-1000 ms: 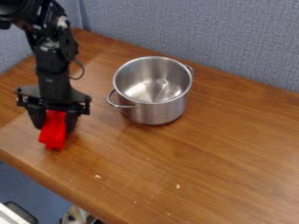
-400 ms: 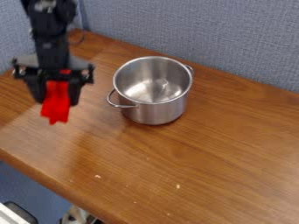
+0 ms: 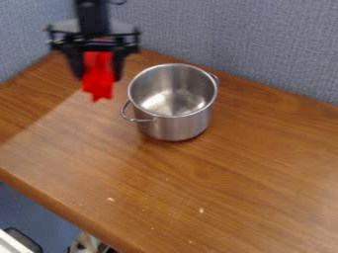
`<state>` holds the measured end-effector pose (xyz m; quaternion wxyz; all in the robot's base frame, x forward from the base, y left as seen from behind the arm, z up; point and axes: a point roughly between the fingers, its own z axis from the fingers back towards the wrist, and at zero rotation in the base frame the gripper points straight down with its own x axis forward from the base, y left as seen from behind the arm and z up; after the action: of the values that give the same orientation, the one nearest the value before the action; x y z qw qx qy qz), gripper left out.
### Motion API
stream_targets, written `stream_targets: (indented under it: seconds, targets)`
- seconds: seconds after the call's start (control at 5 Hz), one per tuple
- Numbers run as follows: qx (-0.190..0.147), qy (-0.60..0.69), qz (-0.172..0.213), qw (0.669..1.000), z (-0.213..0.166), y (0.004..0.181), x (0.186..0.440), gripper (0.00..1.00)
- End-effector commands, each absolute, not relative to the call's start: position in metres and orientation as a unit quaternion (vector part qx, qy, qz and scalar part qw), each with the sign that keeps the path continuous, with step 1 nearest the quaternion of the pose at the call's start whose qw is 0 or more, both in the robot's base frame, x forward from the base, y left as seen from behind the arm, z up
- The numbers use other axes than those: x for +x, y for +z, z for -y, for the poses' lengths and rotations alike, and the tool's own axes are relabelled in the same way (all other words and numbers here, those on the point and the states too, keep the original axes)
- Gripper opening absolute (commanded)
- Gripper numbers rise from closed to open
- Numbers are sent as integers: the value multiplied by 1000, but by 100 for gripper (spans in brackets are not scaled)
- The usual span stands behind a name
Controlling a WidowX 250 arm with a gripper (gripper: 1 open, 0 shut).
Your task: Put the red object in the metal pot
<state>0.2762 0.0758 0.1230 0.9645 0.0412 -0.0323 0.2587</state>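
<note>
Gripper (image 3: 97, 57): we see it closed on the red block, in a blur
Red block (image 3: 98, 76): raised, seemingly above the table (image 3: 251, 168)
Pot (image 3: 172, 102): upright on the table, near our block

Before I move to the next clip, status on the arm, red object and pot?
End effector shut on red object, held aloft. Metal pot upright, mouth uncovered.

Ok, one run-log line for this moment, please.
gripper: shut on red object, raised | metal pot: upright on table | placement: not yet done
</note>
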Motion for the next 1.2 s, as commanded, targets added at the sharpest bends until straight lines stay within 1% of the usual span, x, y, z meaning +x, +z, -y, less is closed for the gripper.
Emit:
stream_targets:
  seconds: [0.0,0.2,0.4,0.6,1.0]
  targets:
    - [37,242,58,968,-55,135,311,0]
    - [39,220,69,972,-27,135,331,0]
    - [39,208,73,975,-9,133,335,0]
    - [41,210,68,974,-12,127,334,100]
    - [51,217,56,973,-17,114,332,100]
